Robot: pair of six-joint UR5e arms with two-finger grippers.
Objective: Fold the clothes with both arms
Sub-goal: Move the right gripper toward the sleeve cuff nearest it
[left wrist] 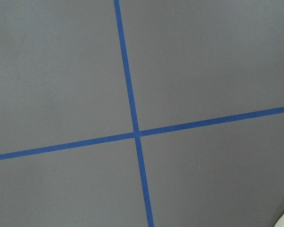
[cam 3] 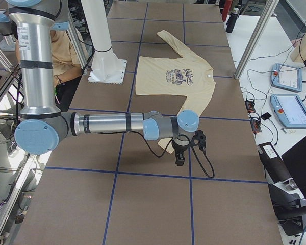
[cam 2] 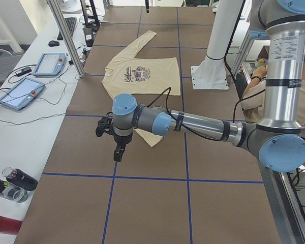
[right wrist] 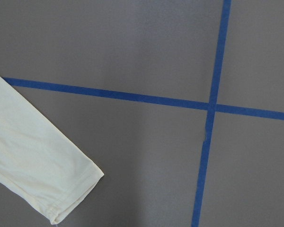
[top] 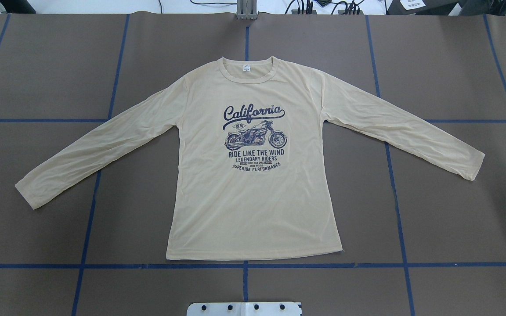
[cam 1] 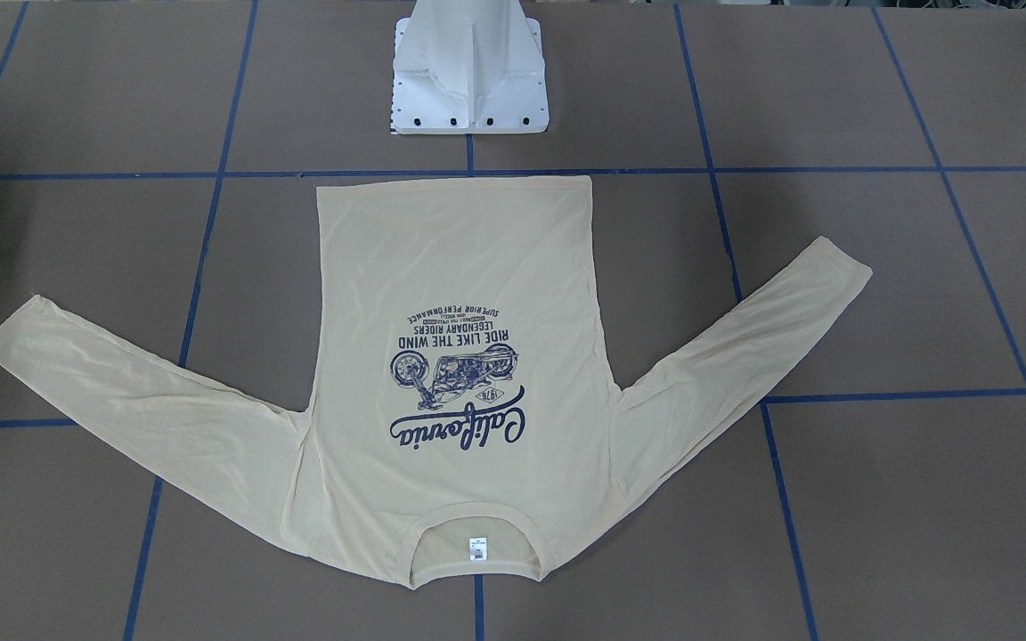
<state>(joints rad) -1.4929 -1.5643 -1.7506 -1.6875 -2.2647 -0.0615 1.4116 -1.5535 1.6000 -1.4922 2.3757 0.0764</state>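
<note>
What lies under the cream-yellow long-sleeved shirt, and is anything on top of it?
The pale cream-yellow long-sleeved shirt lies flat on the brown table surface; blue tape lines run beneath its sleeves. Nothing rests on top. Anything beneath the fabric is covered.

Brown table with a blue tape grid. A cream long-sleeved shirt lies flat mid-table, collar toward 12 o'clock. A white pedestal base stands at 6 o'clock.

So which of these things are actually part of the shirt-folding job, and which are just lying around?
Part of the job:
- cream shirt, spread flat with the print facing up
- left arm
- right arm

Just lying about, off to the side:
- control tablet
- dark bottle
- keyboard
</note>
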